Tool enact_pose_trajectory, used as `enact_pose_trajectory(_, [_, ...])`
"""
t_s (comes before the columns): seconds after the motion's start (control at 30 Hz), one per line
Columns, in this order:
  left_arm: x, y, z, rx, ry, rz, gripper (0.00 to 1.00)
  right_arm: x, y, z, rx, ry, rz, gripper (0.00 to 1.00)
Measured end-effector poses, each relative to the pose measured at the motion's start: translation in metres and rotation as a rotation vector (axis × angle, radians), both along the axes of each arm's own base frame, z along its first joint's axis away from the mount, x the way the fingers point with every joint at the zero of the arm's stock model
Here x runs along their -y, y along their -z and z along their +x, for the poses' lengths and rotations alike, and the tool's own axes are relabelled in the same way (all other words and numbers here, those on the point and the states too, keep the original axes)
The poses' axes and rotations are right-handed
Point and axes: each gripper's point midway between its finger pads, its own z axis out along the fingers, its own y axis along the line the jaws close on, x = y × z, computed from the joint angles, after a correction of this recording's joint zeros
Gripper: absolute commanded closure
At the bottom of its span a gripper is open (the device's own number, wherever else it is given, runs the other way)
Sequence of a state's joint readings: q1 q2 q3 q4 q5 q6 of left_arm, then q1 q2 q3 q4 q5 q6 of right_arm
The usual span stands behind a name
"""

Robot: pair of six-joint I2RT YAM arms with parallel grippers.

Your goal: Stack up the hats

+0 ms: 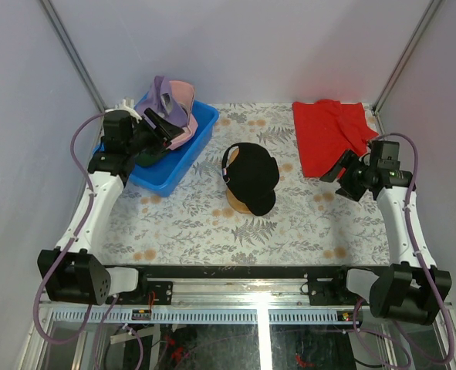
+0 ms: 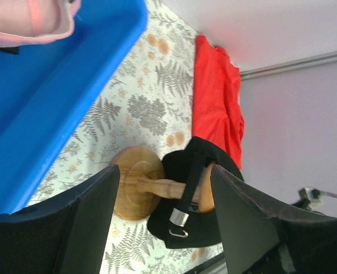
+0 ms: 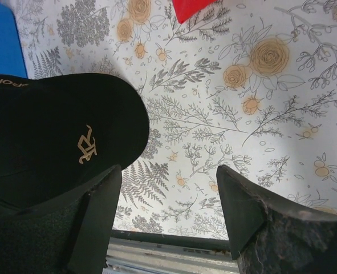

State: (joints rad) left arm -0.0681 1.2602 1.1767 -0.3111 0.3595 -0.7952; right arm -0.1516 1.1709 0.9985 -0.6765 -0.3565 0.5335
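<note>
Black soft baseball cap with gold emblem (image 1: 252, 173) sits on the round wooden stand (image 2: 131, 177).
Your left gripper (image 2: 163, 188) and right gripper (image 3: 168, 177) stand open, empty; the pink cap (image 1: 183, 99) and lavender cap (image 1: 162, 89) lie unstacked in the blue plastic bin (image 1: 200, 135).

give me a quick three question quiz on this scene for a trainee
1. True or false: the black cap sits on the wooden stand.
2. Where do the pink cap and lavender cap lie? A in the blue bin; B on the wooden stand; C on the floor.
3. Which gripper is nearest the red cloth, and are its jaws open or shut?

Key: 1 true; 2 A; 3 the right gripper, open.
</note>
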Motion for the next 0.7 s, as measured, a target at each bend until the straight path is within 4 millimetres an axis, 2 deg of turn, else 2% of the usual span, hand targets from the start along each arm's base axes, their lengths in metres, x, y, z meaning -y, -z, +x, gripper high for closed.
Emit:
enact_pose_trajectory(0.3, [-0.033, 0.044, 0.029, -0.122, -0.068, 0.073, 0.35, 0.002, -0.014, -0.001, 0.036, 0.010, -0.018, 0.22])
enact_pose_trajectory(0.57, [-0.049, 0.063, 0.071, -0.139, -0.099, 0.169, 0.37, -0.004, -0.026, -0.005, 0.066, 0.008, 0.017, 0.20])
enact_pose_trajectory(0.7, [-0.061, 0.086, 0.097, -0.172, -0.131, 0.232, 0.38, -0.006, -0.037, -0.004, 0.085, 0.007, 0.027, 0.19])
